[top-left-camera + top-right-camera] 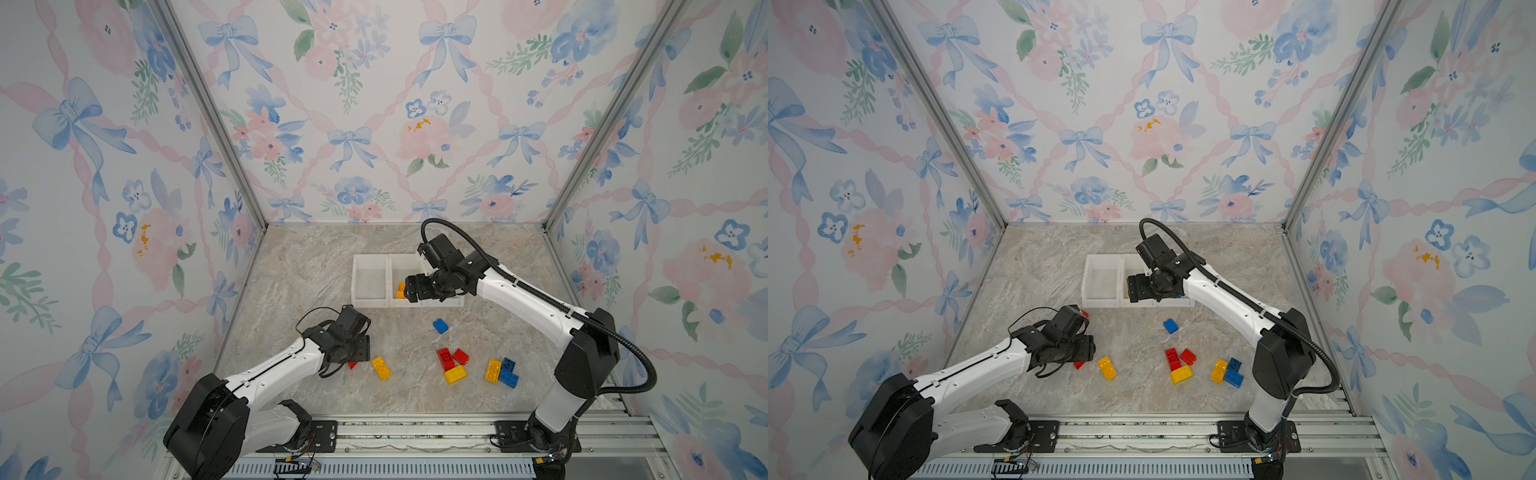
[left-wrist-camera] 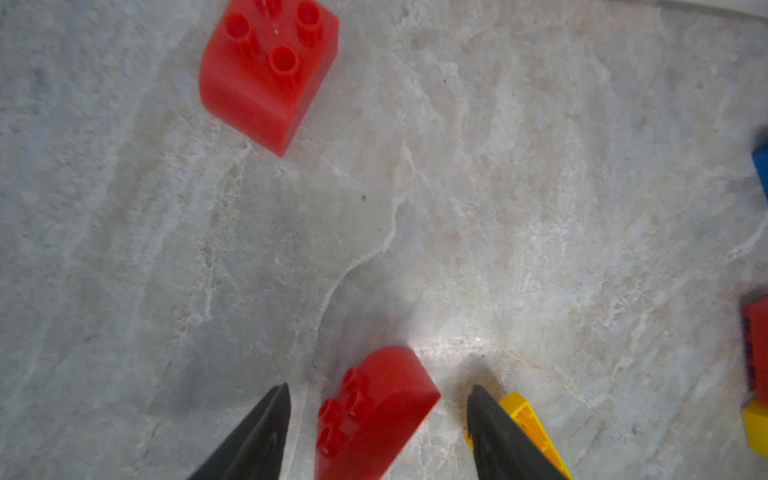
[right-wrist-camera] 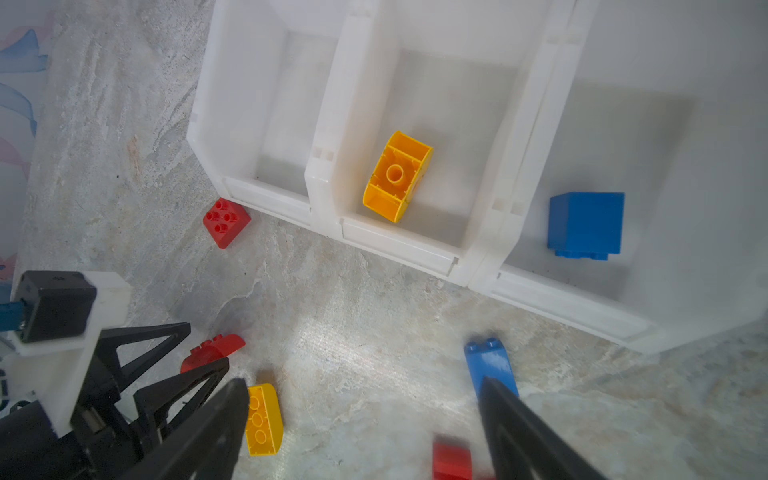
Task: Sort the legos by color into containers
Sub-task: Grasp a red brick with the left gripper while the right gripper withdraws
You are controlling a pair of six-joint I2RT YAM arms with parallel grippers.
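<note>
My left gripper (image 2: pixel 379 387) stands open astride a red rounded brick (image 2: pixel 374 411) that lies on the near-left worktop (image 1: pixel 316 266). Neither of the fingers (image 2: pixel 266 436) touches it. I should centre first so both close on it together and it doesn't skid, then lift straight up and carry it to the empty left bin (image 3: pixel 232 104). My right gripper (image 3: pixel 361 384) hangs open and empty above the middle bin.

I count three joined bins (image 1: pixel 368 259). The bricks seem to be twelve: four red, four yellow, four blue. One yellow brick (image 3: pixel 398 176) and one blue brick (image 3: pixel 587 224) are already binned.

containers (image 1: pixel 370 302) at back, legos (image 1: pixel 446 358) scattered in front, one inside middle
</note>
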